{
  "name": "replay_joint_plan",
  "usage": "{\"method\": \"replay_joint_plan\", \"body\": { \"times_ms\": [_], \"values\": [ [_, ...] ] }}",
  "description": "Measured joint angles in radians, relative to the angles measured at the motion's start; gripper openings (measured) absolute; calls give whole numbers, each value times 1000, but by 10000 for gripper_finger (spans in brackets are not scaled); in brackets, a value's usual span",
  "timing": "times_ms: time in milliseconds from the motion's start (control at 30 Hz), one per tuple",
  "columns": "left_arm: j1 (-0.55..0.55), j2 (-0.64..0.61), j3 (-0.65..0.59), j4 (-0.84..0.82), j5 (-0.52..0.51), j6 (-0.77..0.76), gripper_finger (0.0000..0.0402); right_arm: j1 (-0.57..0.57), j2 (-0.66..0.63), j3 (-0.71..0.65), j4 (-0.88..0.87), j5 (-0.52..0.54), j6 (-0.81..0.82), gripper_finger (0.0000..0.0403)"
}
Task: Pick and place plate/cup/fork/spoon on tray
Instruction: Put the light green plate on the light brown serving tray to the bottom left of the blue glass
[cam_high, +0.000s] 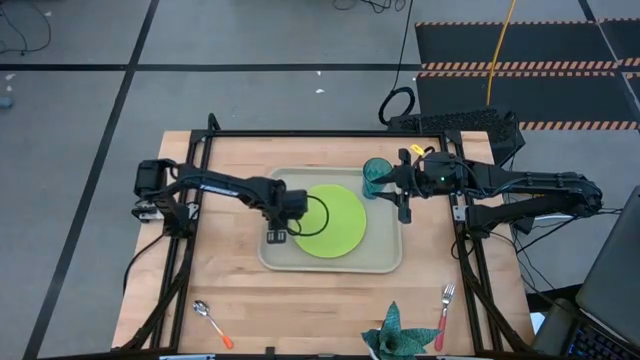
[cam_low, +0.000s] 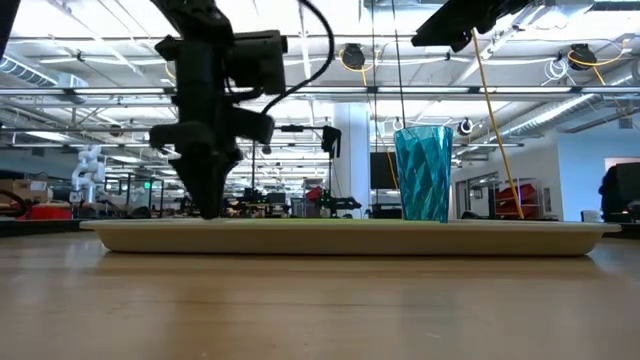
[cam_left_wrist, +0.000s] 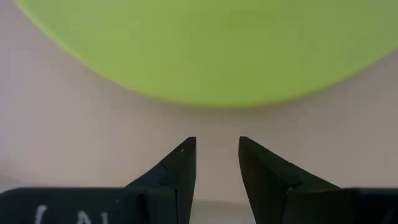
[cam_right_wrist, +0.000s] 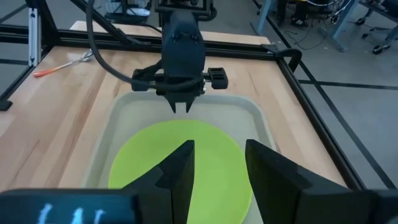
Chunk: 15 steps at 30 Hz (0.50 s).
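The lime-green plate (cam_high: 330, 222) lies flat on the beige tray (cam_high: 385, 262). The teal cup (cam_high: 376, 178) stands upright in the tray's far right corner, also seen in the low view (cam_low: 423, 172). My left gripper (cam_left_wrist: 217, 149) points down, open, low over the tray floor just left of the plate's rim (cam_left_wrist: 211, 99), with nothing between its fingers. My right gripper (cam_right_wrist: 217, 155) hangs open, high beside the cup, holding nothing. The spoon (cam_high: 213, 323) and the fork (cam_high: 444, 312) lie on the table near its front edge.
A spiky teal leafy object (cam_high: 395, 340) sits at the table's front edge between spoon and fork. A black frame (cam_high: 300, 133) rims the tabletop. Bare wood lies in front of the tray and to its left.
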<state>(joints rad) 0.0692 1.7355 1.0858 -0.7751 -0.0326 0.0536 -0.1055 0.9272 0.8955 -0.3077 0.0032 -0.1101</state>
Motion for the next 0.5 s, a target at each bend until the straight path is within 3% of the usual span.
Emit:
{"method": "replay_joint_plan", "body": {
  "times_ms": [500],
  "values": [
    [-1, 35, 24, -49, 31, 16, 124, 0, -18, 0, -13, -3, 11, 137]
  ]
}}
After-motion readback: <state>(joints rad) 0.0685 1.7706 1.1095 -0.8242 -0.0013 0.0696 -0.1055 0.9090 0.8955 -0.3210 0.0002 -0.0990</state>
